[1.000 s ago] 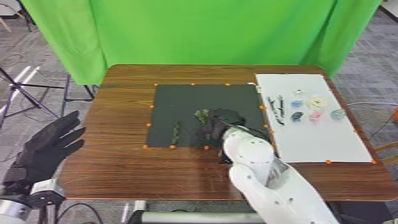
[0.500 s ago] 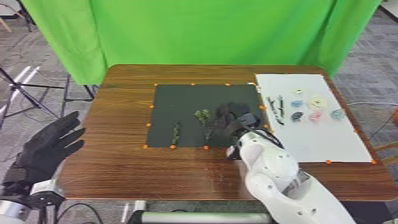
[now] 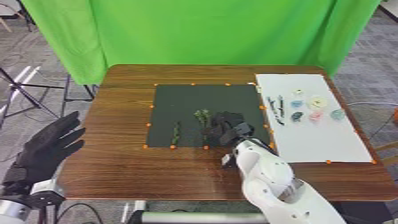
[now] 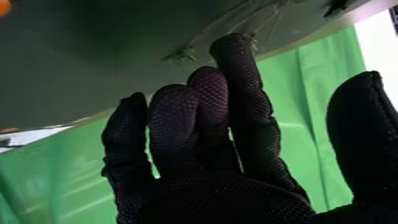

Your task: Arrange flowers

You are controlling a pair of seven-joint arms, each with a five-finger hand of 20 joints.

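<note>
**Green curtain blazing behind a brown worktop**

The worktop is showing streaked wood grain. The mat is looking dark grey, its edge dots glowing orange; the sheet is gleaming white. The sprigs are showing mottled green. The flower heads are displaying pink, cream, light blue, pale teal and a darker shade, perhaps slate. The left hand and right hand are wearing black, the right one's glove fabric carrying a fine dotted mesh.

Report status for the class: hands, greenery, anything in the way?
Left hand open, left of the table. Right hand open, over the dark mat. Leafy green stems on mat; right hand close beside, possibly in the way.
</note>
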